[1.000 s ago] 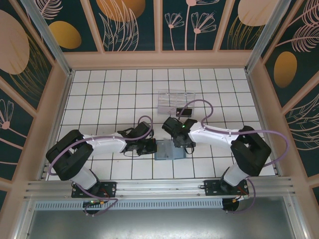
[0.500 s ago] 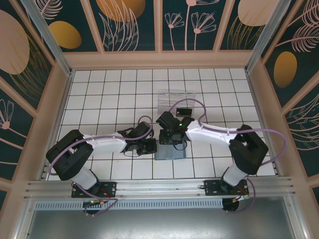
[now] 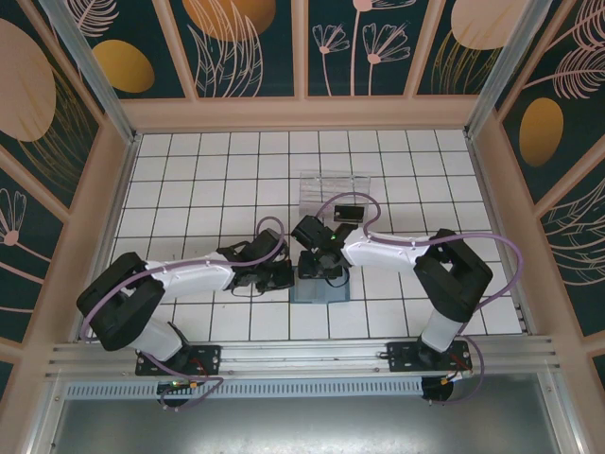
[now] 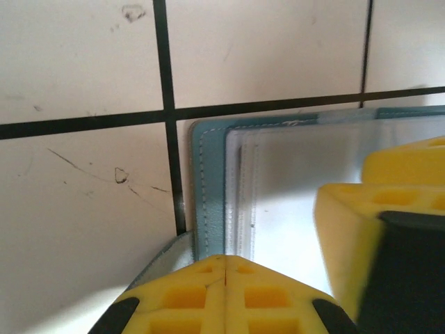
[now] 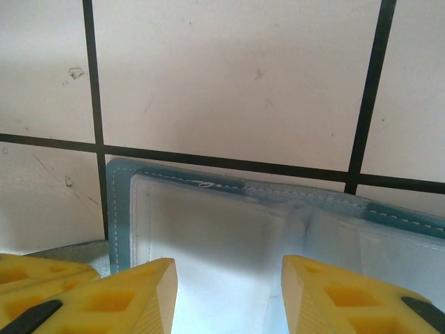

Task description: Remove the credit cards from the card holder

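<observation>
Card holder (image 3: 314, 291) flat, opened out; long axis runs left-right.

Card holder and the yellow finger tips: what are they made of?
Card holder: the teal rim looks like matte leather or imitation, going by the stitched seam. Its pockets look like frosted clear plastic, faintly shiny. Yellow fingers: probably matte moulded or printed plastic, with recessed cells.

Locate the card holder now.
Top view: the card holder lies flat on the tiles, centre-front, the left pincer at its left edge, the right pincer over it, clear tray beyond.
</observation>
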You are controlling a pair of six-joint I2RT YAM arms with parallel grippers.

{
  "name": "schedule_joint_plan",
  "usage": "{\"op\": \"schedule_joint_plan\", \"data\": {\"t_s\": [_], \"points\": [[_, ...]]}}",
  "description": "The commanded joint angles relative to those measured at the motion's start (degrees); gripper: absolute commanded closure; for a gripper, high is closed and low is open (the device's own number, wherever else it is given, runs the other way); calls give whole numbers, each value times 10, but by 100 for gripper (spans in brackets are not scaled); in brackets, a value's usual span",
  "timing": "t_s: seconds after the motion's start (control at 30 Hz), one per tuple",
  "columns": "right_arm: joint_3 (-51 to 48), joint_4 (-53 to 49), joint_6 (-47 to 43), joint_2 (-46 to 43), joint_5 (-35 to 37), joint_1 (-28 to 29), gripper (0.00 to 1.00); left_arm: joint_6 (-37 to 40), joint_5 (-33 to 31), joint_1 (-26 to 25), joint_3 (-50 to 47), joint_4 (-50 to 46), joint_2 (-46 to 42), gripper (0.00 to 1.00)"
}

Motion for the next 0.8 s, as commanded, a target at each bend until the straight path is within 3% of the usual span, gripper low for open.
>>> {"op": "schedule_joint_plan", "data": {"t_s": [0.0, 0.77], "points": [[24, -31, 8, -5, 11, 12, 54, -13, -16, 3, 4, -15, -16, 93], [77, -87, -14, 102, 26, 48, 39, -50, 13, 19, -97, 95, 7, 94]]}}
